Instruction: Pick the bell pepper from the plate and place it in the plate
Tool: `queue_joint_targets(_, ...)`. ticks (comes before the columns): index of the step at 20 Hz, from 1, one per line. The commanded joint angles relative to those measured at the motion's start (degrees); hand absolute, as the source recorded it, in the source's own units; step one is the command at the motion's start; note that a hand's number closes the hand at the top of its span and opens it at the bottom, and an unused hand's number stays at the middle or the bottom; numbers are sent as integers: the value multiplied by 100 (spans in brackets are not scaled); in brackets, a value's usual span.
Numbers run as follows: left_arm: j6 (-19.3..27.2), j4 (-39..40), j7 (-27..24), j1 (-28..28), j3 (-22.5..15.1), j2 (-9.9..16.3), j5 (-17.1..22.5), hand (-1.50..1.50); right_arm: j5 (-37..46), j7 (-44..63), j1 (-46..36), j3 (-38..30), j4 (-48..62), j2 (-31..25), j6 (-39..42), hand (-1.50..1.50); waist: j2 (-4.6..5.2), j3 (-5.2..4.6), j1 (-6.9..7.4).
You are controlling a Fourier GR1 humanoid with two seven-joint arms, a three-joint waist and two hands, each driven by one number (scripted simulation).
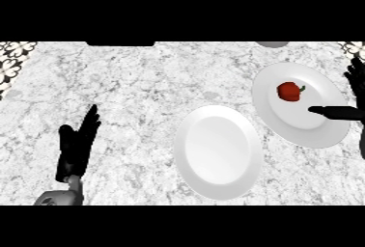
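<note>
A red bell pepper (288,91) with a small green stem is seen lying on the far plate (274,116), a little above that plate's middle. Nothing is touching the pepper. The right hand (341,113) is shown at the view's right edge, spread wide: its thumb is laid over the plate's near-right part, pointing toward the pepper but stopping short of it, while its fingers (354,72) are raised beyond the plate's right rim. The pepper is thus placed between thumb and fingers, just to the left of the hand, apart from both. Nothing is held by this hand.

A second, bare white plate (217,153) is set nearer the robot, down and to the left of the right hand, its rim close to or just touching the first plate's rim; which cannot be told.

The left hand (77,144) is seen well apart from both plates, at the lower left, resting open with straight fingers pointing up, holding nothing. A grey forearm (58,197) is visible beneath it.

Everything is laid on a grey-white marbled counter (135,82).
</note>
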Motion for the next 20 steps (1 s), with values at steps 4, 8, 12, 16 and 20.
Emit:
queue_joint_targets(4,-111,55,-94,99,106,59,30,0,-144,25,437,258,-197,68,-409,-150,-13,-2,-34)
queue_joint_targets(8,-165,-256,66,127,-5,22,32,0,22,-28,-258,292,731,-147,-797,-150,17,6,62)
queue_joint_targets(12,60,246,-483,246,-90,-184,-211,0,-74,-213,70,316,750,-284,-803,-150,11,2,17)
queue_joint_targets(16,-184,-34,39,64,87,-1,49,0,-32,-431,81,397,1079,-259,-1009,-150,19,6,45)
queue_joint_targets(20,-426,-113,-9,100,301,226,247,0,-202,-617,272,271,1163,-692,-739,-150,19,7,42)
